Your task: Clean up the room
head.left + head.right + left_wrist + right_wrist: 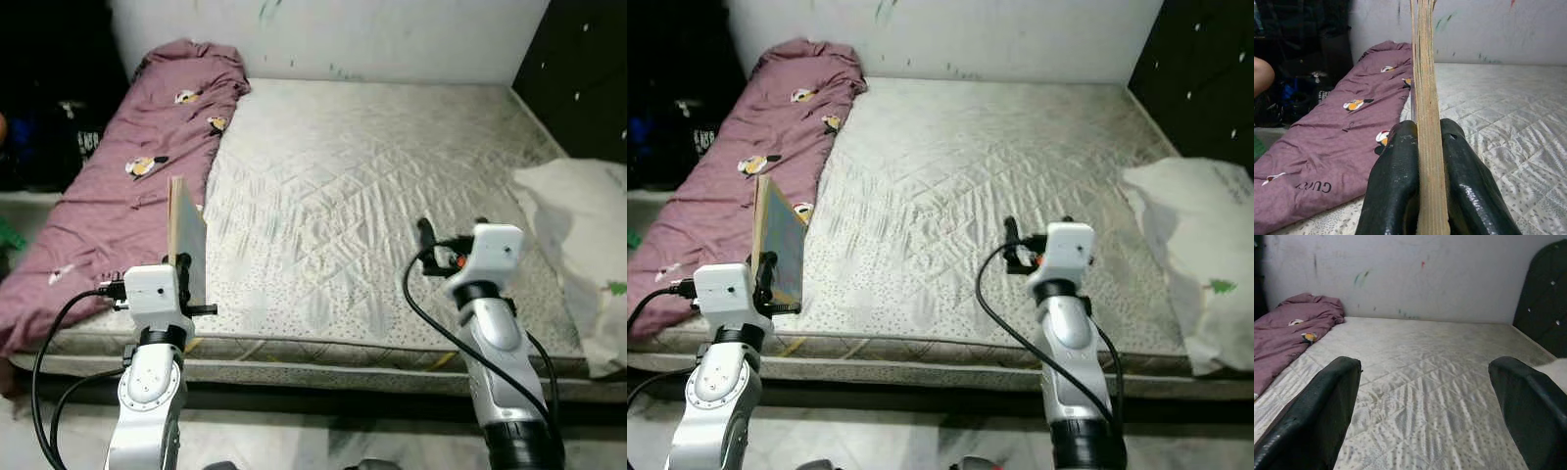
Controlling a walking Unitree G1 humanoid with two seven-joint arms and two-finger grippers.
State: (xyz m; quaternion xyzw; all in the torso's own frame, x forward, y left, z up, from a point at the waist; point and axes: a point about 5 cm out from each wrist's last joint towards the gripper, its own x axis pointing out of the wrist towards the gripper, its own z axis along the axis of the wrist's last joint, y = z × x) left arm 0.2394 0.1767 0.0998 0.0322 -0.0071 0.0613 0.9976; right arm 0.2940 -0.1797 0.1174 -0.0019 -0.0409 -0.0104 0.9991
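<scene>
- Left gripper (1427, 161) is clamping a thin flat book (185, 238) on edge, one black finger (1393, 186) pressing each face.
- Book is standing upright over the mattress's front edge near its left front corner, lifted off the surface as far as can be told. A greenish cover is facing right in the right eye view; a tan edge is facing the left wrist camera.
- Right gripper (1425, 406) is hovering over the mattress's front edge, right of middle, fingers spread wide apart and holding nothing.
- Mattress (372, 176) is lying bare, grey-white and quilted, its far edge running along the wall (1400, 274).
- Purple blanket (127, 186) with small cartoon prints is lying along the mattress's left edge, bunching up at the far left corner and hanging over the side.
- White pillow (583, 225) is sitting at the mattress's right edge, hanging partly off it.
- Dark padded headboard (588, 69) is standing at the far right corner.
- Wall is showing small paint smudges.
- Dark clutter is sitting beyond the blanket on the left; too dim to tell.
</scene>
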